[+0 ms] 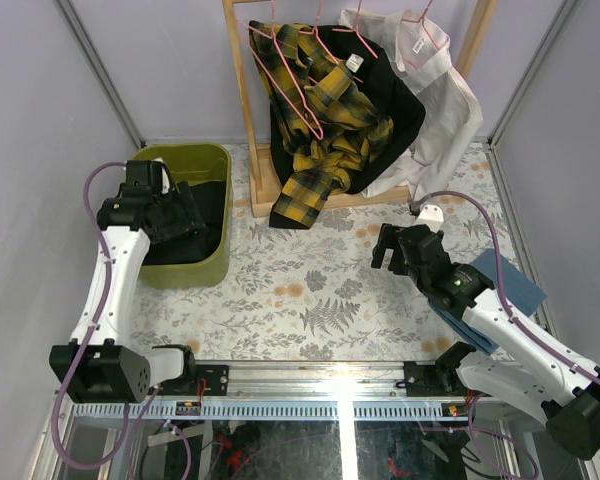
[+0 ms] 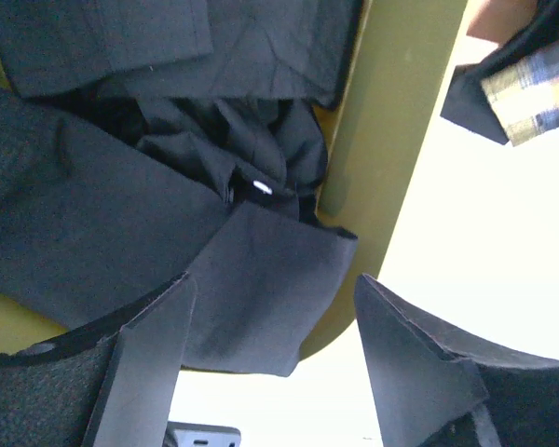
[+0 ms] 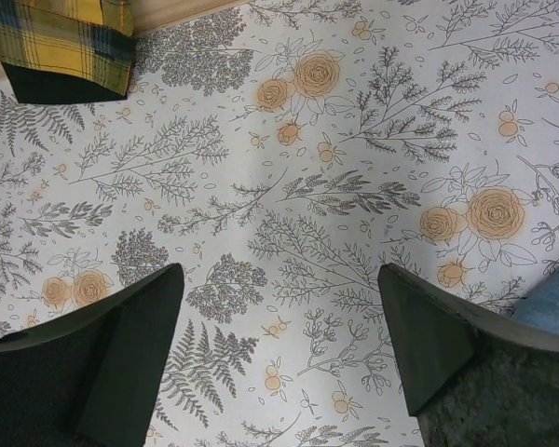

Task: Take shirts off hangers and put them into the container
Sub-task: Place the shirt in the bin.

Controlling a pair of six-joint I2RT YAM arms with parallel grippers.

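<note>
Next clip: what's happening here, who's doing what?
The left pincer is open above the olive-green plastic tub, where a plain black shirt lies crumpled; it holds nothing. The right pincer hovers open and empty over the floral table cover. A yellow-and-black plaid shirt, another black shirt and a white shirt hang on thin pink wire hangers on the wooden rack, so three remain to do.

— What do they look like, those two?
— The left arm (image 1: 120,282) and right arm (image 1: 515,335) have white shells, black joints, blocky black bases. A mauve cable (image 1: 89,192) loops off each.
— The fingers (image 3: 112,368)?
— Dark, matte, wedge-shaped.
</note>
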